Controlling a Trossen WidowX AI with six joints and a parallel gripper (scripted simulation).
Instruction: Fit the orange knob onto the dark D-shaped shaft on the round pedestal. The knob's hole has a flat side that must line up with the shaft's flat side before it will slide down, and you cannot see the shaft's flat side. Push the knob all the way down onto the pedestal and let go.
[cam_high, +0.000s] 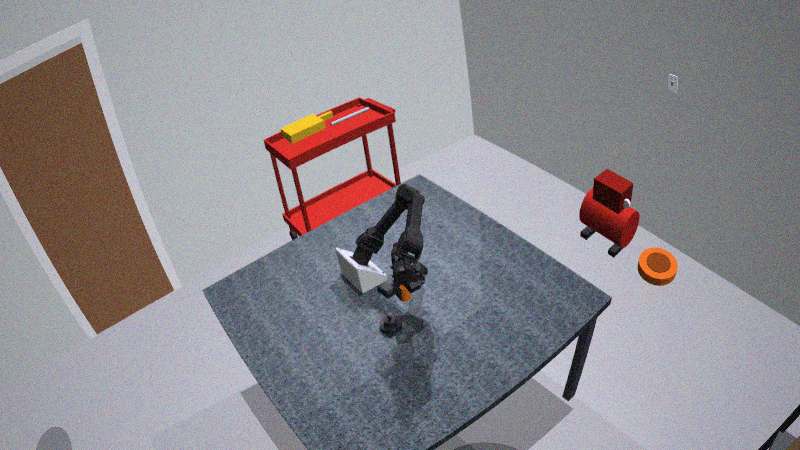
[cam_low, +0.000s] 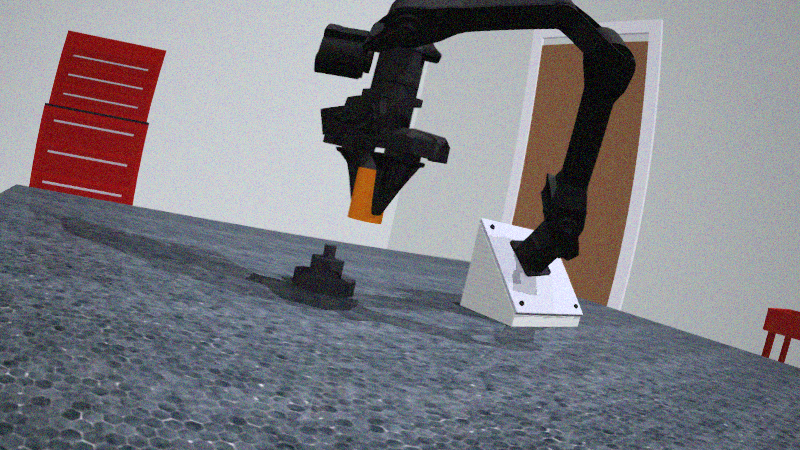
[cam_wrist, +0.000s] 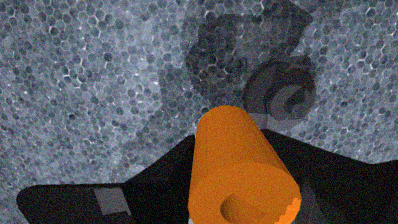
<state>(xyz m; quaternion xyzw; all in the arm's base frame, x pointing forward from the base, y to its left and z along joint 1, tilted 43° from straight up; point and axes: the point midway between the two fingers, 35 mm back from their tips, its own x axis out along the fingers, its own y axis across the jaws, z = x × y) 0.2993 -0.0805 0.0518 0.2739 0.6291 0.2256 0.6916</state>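
Note:
The orange knob (cam_high: 404, 293) (cam_low: 363, 195) (cam_wrist: 232, 145) is held between the fingers of my gripper (cam_low: 364, 205) (cam_wrist: 227, 138), which is shut on it. The knob hangs in the air, clear of the pedestal. The dark round stepped pedestal (cam_high: 389, 327) (cam_low: 321, 281) (cam_wrist: 255, 90) stands on the table, with the short shaft (cam_low: 330, 251) on its top. In the exterior view the knob is above and to the right of the shaft. In the wrist view the pedestal is beyond the knob, up and to the right. The shaft's flat side cannot be made out.
The grey table (cam_high: 481, 335) (cam_low: 391, 380) bears a white sloped block (cam_high: 353, 274) (cam_low: 485, 279) under the arm's base, right of the pedestal in the exterior view. The arm's shadow lies around the pedestal. A red cart (cam_high: 335, 146) stands behind the table.

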